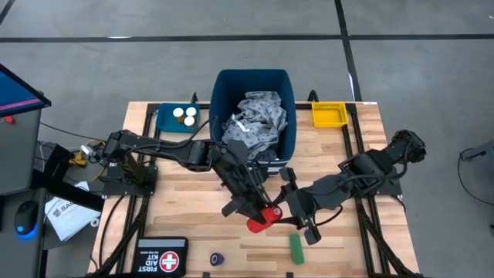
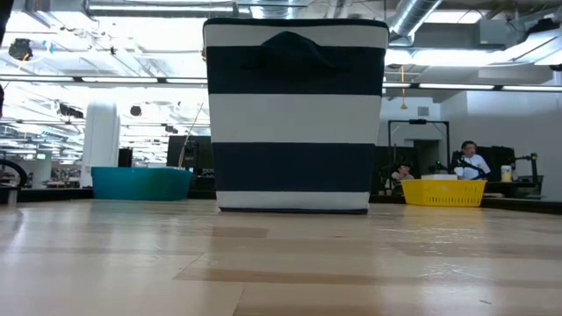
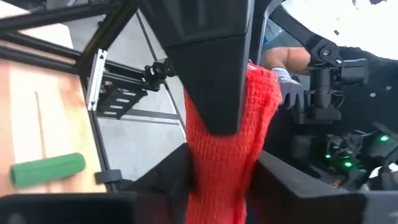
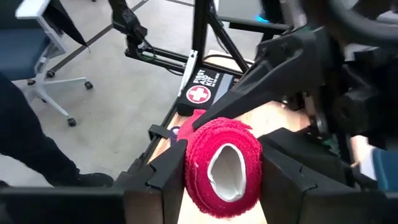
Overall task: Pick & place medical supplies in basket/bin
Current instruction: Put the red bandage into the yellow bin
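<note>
Both grippers are meeting on the red roll (image 1: 259, 223) near the middle of the front half of the worktop (image 1: 363, 154). The right gripper (image 4: 225, 167) is clamped on it, a finger on each side of the roll, its hollow end facing the right wrist camera. The left gripper (image 3: 217, 163) is also around it, red mesh sitting between its fingers; whether it is gripping or letting go I cannot tell.

Risks, as I judge them: two grippers sharing one soft roll, so if one is pulling while the other is holding, the wrap is likely unwinding or the roll is popping out and rolling off the front edge. The arms are crossing close, so a bump is possible. The roll is squashy, so a light pinch may be slipping.

Containers:
- The blue bin (image 1: 285, 83) at the back centre is holding the grey gown (image 1: 255, 120), heaped near the rim.
- The teal tray (image 1: 164, 120) at the back left is holding three white-capped bottles (image 1: 184, 115).
- The yellow tray (image 1: 328, 113) at the back right is looking empty.

The green cylinder (image 1: 296, 248) and the dark blue roll (image 1: 217, 259) are lying loose by the front edge, beside the first aid pouch (image 1: 162, 257).
</note>
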Available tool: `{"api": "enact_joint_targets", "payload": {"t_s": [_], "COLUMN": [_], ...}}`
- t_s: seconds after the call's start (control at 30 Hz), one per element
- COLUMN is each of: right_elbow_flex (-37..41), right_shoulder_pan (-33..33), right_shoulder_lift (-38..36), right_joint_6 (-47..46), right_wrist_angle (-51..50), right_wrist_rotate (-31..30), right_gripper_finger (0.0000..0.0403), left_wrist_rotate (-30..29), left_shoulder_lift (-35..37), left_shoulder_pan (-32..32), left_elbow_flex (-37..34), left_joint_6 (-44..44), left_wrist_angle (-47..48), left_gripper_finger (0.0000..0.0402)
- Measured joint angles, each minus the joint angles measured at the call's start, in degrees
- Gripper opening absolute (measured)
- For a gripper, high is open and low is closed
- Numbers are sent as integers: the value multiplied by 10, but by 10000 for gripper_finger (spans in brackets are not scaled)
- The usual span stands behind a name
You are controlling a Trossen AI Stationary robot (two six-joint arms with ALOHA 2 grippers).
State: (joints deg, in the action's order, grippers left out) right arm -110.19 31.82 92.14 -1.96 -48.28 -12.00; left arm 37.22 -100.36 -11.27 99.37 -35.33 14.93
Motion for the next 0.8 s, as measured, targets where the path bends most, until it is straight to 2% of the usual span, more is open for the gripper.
{"api": "enact_joint_targets", "payload": {"t_s": [0.2,0.3,0.43,0.67,0.8], "right_elbow_flex": [-5,-17,-48,-107,-141], "right_shoulder_pan": [6,9,14,37,46], "right_shoulder_lift": [0,0,0,0,0], "right_joint_6": [-1,-5,-9,-35,-60], "right_wrist_angle": [4,4,-23,-87,-162], "right_wrist_rotate": [1,-1,-16,-51,-85], "right_gripper_finger": [161,161,161,161,162], "left_wrist_rotate": [10,38,47,48,11], "left_shoulder_lift": [0,4,29,91,127], "left_shoulder_pan": [0,7,15,18,6], "left_elbow_flex": [0,0,0,0,0], "left_joint_6": [-12,-12,-8,16,20], "left_wrist_angle": [-1,2,12,12,23], "left_gripper_finger": [218,257,294,314,310]}}
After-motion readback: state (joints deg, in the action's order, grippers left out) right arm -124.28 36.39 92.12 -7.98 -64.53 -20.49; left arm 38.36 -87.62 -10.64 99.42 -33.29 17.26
